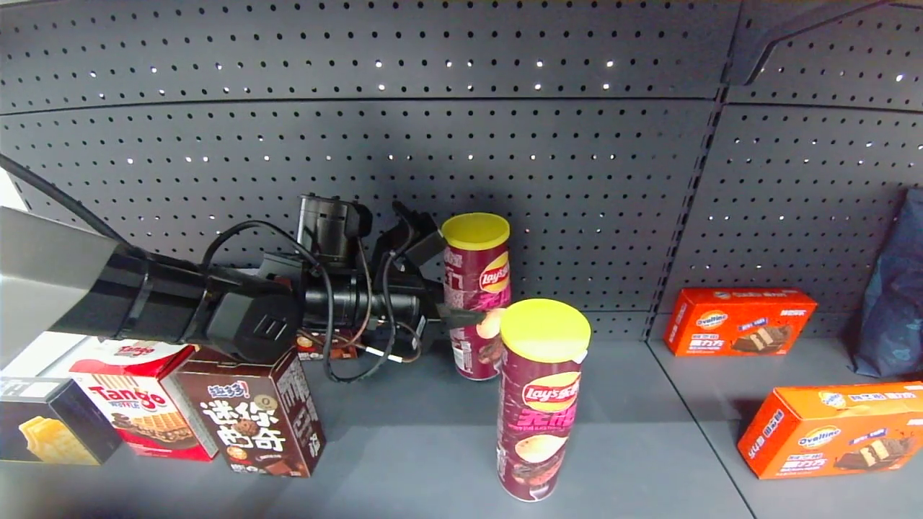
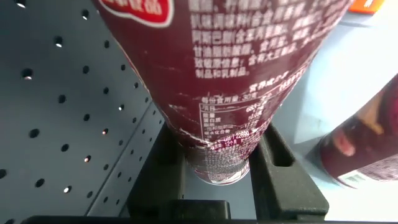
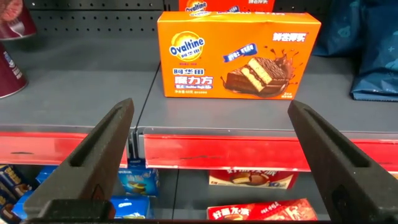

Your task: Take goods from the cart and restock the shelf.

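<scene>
A maroon chip can [image 1: 477, 288] with a yellow lid stands upright at the back of the grey shelf [image 1: 404, 432], close to the pegboard. My left gripper [image 1: 451, 285] comes in from the left and is shut on its lower half. In the left wrist view the can [image 2: 224, 93] sits between the black fingers [image 2: 283, 177]. A second, identical can [image 1: 541, 404] stands just in front and to the right, apart from the gripper. My right gripper [image 3: 211, 162] is open with nothing in it. It hangs before the shelf's red front edge, facing an orange box [image 3: 239, 53].
At the left of the shelf stand a red wafer box [image 1: 144, 404], a brown cookie box [image 1: 256, 418] and a black box [image 1: 50, 432]. Two orange boxes [image 1: 739, 321] [image 1: 836, 429] and a dark blue bag [image 1: 894, 303] sit on the right. More goods [image 3: 249, 180] lie on the shelf below.
</scene>
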Controlling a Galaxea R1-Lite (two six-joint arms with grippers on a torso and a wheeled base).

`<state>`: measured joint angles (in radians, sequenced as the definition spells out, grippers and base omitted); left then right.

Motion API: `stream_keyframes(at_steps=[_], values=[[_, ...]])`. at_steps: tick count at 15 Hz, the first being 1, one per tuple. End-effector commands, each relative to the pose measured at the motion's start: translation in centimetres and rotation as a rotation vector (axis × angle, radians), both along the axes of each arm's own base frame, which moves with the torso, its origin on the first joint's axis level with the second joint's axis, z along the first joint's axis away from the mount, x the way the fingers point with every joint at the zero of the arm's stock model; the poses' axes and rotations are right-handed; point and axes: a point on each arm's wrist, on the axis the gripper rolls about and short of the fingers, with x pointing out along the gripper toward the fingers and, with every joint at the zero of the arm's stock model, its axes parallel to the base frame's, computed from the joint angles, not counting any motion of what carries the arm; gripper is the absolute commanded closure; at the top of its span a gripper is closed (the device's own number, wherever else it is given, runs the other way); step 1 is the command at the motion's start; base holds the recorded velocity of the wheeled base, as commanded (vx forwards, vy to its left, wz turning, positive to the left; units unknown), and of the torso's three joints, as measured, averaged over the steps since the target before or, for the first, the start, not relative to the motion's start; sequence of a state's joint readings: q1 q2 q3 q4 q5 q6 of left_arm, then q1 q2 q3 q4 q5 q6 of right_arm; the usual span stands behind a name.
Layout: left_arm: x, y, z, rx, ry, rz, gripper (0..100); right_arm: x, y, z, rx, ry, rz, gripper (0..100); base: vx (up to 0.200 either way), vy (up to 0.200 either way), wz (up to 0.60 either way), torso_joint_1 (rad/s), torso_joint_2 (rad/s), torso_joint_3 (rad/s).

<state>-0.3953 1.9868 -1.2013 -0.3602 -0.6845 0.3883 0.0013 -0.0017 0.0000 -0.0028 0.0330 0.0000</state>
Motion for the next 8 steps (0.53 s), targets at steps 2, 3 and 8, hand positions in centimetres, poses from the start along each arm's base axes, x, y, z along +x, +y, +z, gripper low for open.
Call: stream_keyframes(at_steps=[2, 3, 8], values=[[0.3, -0.3, -0.8, 0.009, 0.011, -0.005, 100, 0.0, 0.0, 0.0, 0.0, 0.001, 0.001, 0, 0.0, 0.0, 0.0, 0.0, 0.0, 0.0], [0.5, -0.4, -0.8, 0.009, 0.01, -0.005, 100, 0.0, 0.0, 0.0, 0.0, 0.001, 0.001, 0, 0.0, 0.0, 0.0, 0.0, 0.0, 0.0], [0.9, -1.5, -1.5, 0.013, 0.016, -0.025, 100, 0.0, 0.0, 0.0, 0.0, 0.001, 0.001, 0, 0.0, 0.0, 0.0, 0.0, 0.0, 0.0]])
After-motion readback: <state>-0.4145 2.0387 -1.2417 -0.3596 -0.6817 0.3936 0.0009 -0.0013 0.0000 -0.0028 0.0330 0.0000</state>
